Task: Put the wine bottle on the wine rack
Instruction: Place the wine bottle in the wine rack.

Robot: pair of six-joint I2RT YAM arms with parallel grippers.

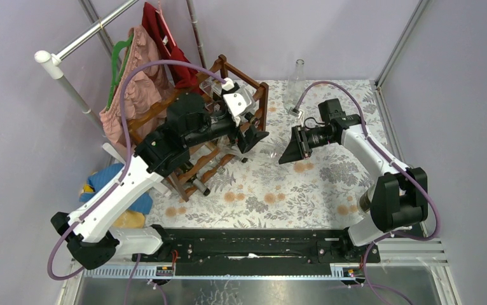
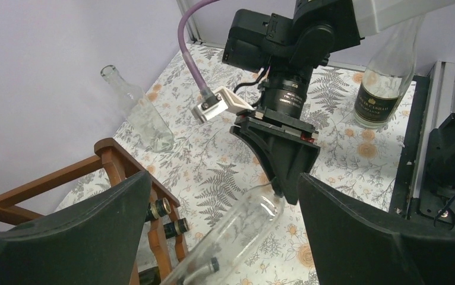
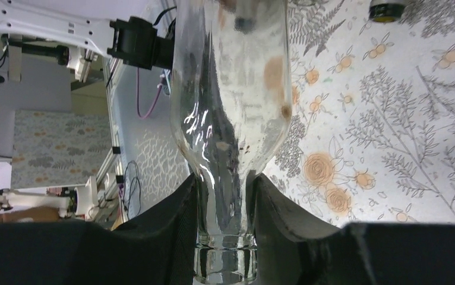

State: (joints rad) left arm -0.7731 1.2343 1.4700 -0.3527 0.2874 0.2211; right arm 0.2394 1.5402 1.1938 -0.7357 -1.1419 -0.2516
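Observation:
The wine bottle (image 3: 231,89) is clear glass and lies nearly level above the flowered table. My right gripper (image 3: 225,217) is shut on its neck, just behind the lip. In the top view the right gripper (image 1: 290,149) points left, and the wine bottle (image 1: 267,150) reaches toward the dark brown wine rack (image 1: 193,170). My left gripper (image 2: 225,199) stands open with the bottle's body (image 2: 237,237) below its wide fingers. From above, the left gripper (image 1: 252,131) hangs over the rack's right end. The rack post (image 2: 115,163) shows at the lower left in the left wrist view.
Dark bottles with gold caps (image 2: 167,209) lie in the rack's lower tiers. An empty clear bottle (image 1: 298,81) stands at the back wall. A labelled bottle (image 2: 385,83) stands behind the right arm. Clothes (image 1: 133,86) hang on a rail at the left, above blue and yellow cloth (image 1: 110,184).

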